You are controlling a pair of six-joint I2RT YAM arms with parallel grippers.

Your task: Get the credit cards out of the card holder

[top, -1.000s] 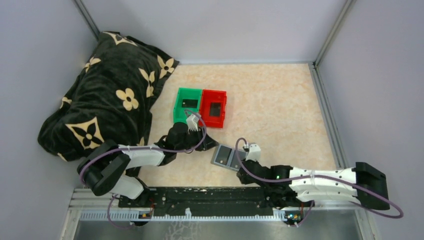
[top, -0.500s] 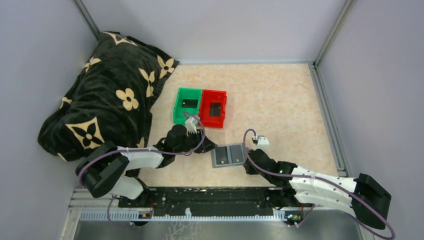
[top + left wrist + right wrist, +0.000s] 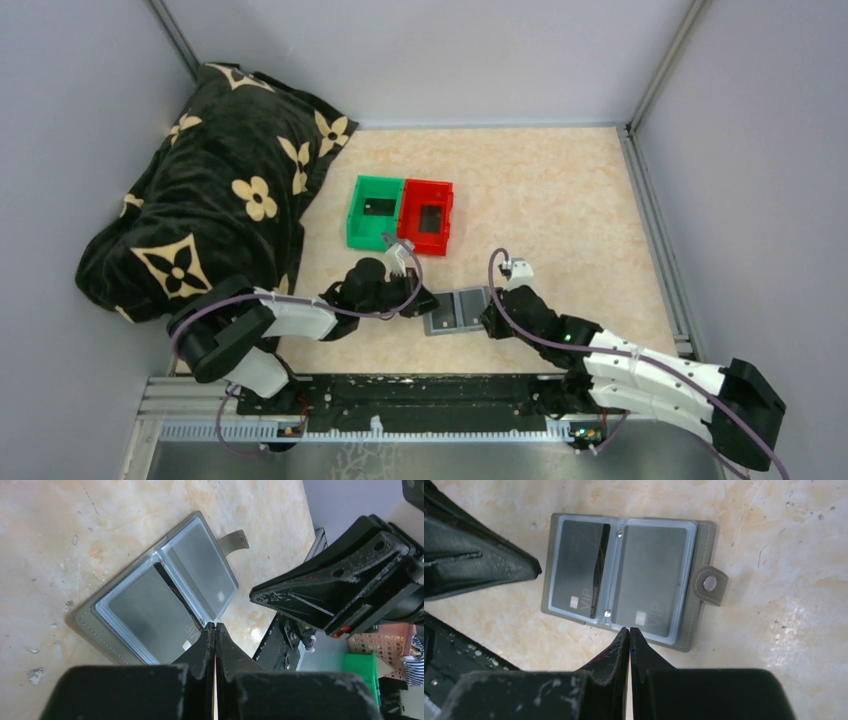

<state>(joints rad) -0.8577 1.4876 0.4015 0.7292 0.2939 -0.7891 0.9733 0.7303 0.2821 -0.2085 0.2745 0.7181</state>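
Observation:
The grey card holder (image 3: pixel 457 310) lies open on the table between my two grippers. In the right wrist view (image 3: pixel 704 555) its two slotted panels each hold a card: a dark card (image 3: pixel 574 570) on the left, with another card's edge slanting out beside it, and a grey card (image 3: pixel 651 577) on the right. The left wrist view shows the holder (image 3: pixel 85 622) and both cards (image 3: pixel 145 610). My left gripper (image 3: pixel 215 625) is shut and empty, its tips at the holder's left edge (image 3: pixel 418 305). My right gripper (image 3: pixel 629 629) is shut and empty, its tips at the holder's edge (image 3: pixel 490 318).
A green bin (image 3: pixel 375 212) and a red bin (image 3: pixel 427 217) stand side by side just behind the holder, a dark rectangle in each. A black flowered blanket (image 3: pixel 210 190) covers the left side. Walls enclose the table.
My left gripper moved slightly towards the near side, staying by the holder's left edge. My right arm moved a little away from the near side, staying at the holder's right. The holder turned and shifted slightly.

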